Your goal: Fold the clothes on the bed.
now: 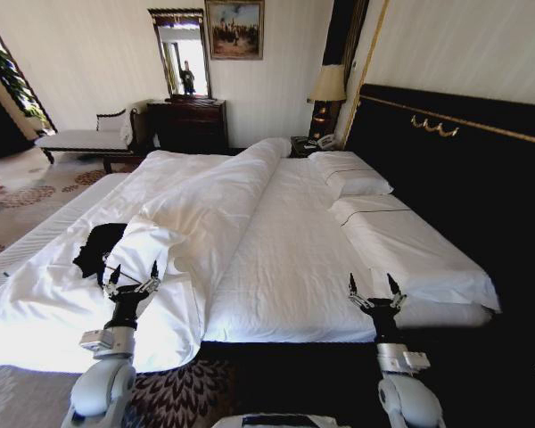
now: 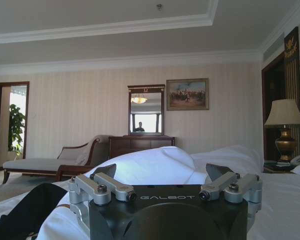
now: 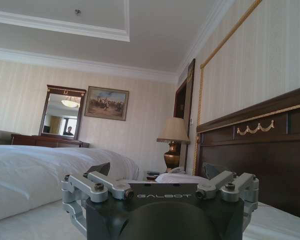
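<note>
Currently lying crumpled at the near left of the bed [image 1: 294, 232]: black T-shirt [image 1: 96, 248], partly tucked under the bunched white duvet [image 1: 205, 205]. Left pincer [image 1: 131, 283] is hovering just beside it, fingers spread and holding nothing. Right pincer [image 1: 374, 292] is waiting, likewise released, over the bed's near edge, well apart from the shirt. Risks: the left pincer is likely catching duvet along with shirt; the buried part is probably dragging bedding when pulled.

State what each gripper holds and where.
Nothing is held: left gripper is open just short of the T-shirt, right gripper open over the bed.
</note>
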Robot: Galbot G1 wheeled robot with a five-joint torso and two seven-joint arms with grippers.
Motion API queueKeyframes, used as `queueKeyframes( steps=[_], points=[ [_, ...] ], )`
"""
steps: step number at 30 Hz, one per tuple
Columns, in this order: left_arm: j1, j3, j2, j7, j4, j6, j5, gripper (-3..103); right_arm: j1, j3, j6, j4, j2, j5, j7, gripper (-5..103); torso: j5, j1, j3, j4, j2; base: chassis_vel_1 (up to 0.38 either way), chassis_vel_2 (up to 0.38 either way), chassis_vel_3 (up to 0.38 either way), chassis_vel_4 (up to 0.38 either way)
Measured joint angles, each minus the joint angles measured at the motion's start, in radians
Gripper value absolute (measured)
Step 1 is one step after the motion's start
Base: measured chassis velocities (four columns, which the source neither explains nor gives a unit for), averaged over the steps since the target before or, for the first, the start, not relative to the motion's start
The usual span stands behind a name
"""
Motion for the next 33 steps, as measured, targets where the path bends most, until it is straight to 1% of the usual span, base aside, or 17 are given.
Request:
queueKeyframes(
  steps=[14, 20, 25, 27, 33],
  points=[
    [0.003, -0.008, 0.000, -0.005, -0.044, 0.000, -0.019, 100, 0.002, -0.009, 0.003, -0.012, 0.007, -0.010, -0.002, 100, 0.0000, 0.000, 0.000, -0.0001, 0.000, 0.000, 0.000, 0.000, 0.000],
    [0.011, -0.014, -0.002, -0.007, -0.070, 0.001, -0.027, 100, 0.003, -0.010, 0.005, -0.015, 0.012, -0.013, -0.001, 100, 0.0001, 0.000, 0.000, -0.0001, 0.000, 0.072, 0.070, -0.079, -0.066],
    [0.014, -0.017, -0.003, -0.008, -0.079, 0.002, -0.028, 100, 0.001, -0.014, 0.009, -0.017, 0.019, -0.017, 0.000, 100, 0.0002, 0.000, 0.000, -0.0001, 0.000, 0.190, 0.161, -0.198, -0.190],
    [0.019, -0.016, -0.008, -0.009, -0.092, 0.003, -0.026, 100, 0.001, -0.015, 0.009, -0.017, 0.026, -0.021, 0.004, 100, -0.0004, 0.000, 0.000, 0.0002, 0.000, 0.262, 0.272, -0.262, -0.251],
    [0.022, -0.015, -0.010, -0.009, -0.094, 0.003, -0.023, 100, 0.001, -0.015, 0.010, -0.018, 0.028, -0.025, 0.008, 100, 0.0002, 0.000, 0.000, -0.0001, 0.000, 0.324, 0.308, -0.304, -0.292]
  ],
)
